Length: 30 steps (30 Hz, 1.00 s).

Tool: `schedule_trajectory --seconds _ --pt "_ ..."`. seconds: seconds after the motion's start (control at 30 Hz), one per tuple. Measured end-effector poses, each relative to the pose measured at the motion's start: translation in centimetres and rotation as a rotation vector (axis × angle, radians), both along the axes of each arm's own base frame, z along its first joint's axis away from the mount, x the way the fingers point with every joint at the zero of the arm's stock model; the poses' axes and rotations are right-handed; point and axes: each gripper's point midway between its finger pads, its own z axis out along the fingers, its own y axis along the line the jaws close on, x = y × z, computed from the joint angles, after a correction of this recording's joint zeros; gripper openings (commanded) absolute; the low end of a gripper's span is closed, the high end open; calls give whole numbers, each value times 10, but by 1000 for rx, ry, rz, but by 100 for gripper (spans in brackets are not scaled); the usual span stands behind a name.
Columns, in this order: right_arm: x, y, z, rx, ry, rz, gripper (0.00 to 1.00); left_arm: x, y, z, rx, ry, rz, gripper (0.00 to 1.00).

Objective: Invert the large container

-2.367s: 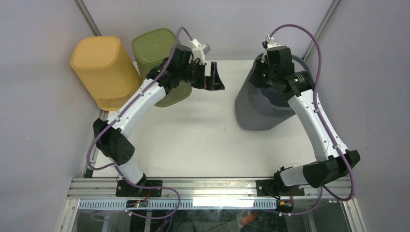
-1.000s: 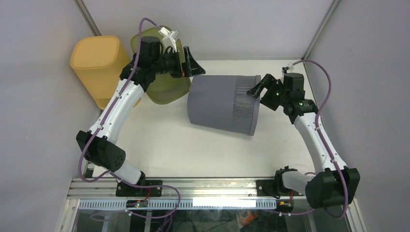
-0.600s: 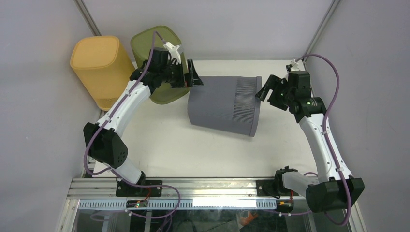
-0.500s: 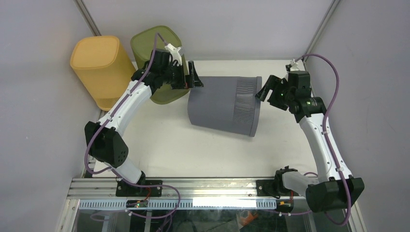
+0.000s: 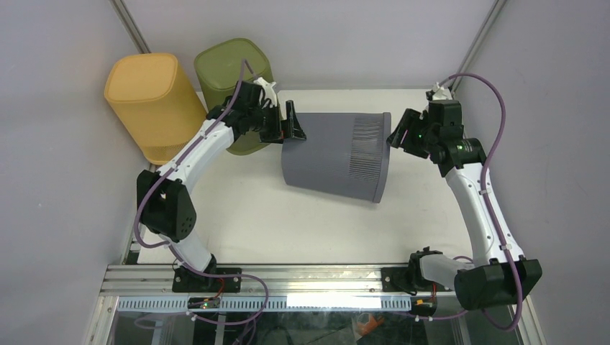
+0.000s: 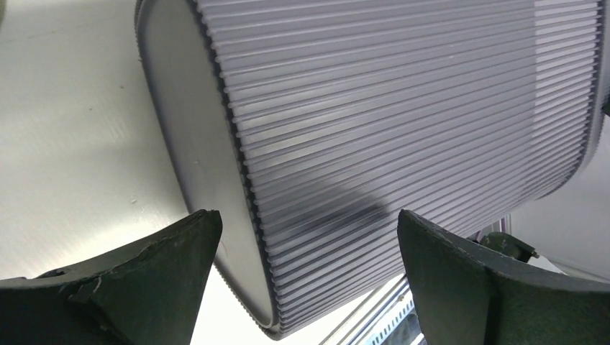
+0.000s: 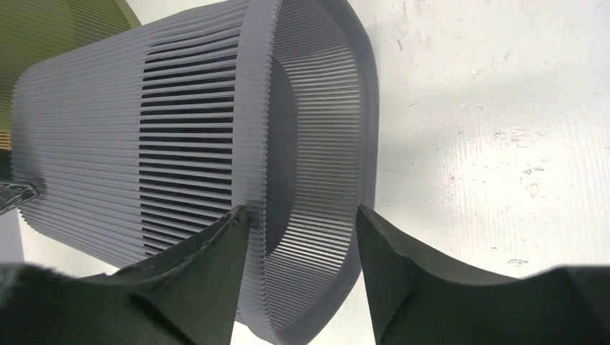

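Note:
The large container, grey and ribbed, lies on its side mid-table with its open mouth facing right. My left gripper is at its closed base end, open; in the left wrist view the fingers stand wide apart with the container's base edge just beyond them, untouched. My right gripper is at the rim. The right wrist view shows its jaws straddling the rim wall, one finger outside and one inside, with gaps on both sides.
A yellow container and a green container stand upside down at the back left, the green one right behind my left wrist and visible in the right wrist view. Walls close in the table on the left, back and right.
The container, upright at first, now lies on its side. My left gripper has dropped to its base end. My right gripper has moved up to the rim and opened its jaws.

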Motion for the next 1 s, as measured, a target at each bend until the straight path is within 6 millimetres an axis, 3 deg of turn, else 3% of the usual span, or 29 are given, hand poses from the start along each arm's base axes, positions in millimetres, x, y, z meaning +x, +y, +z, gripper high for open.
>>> schedule_trajectory --seconds 0.2,0.4,0.5,0.6,0.73,0.83,1.0 --pt "1 -5 0 -32 -5 -9 59 1 -15 23 -88 8 -20 99" --pt "1 -4 -2 -31 3 -4 58 7 -33 75 -207 -62 -57 99" --pt "0 -1 -8 -19 12 5 58 6 -53 107 -287 -113 -116 99" --pt "1 1 -11 -9 13 10 58 3 -75 126 -341 -139 -176 99" --pt "3 2 -14 3 2 3 59 0 -92 136 -372 -145 -220 99" --pt "2 3 -13 15 -2 -2 61 -1 -94 138 -370 -155 -225 99" --pt "-1 3 -10 14 -1 -2 60 22 -67 117 -257 -162 -114 99"
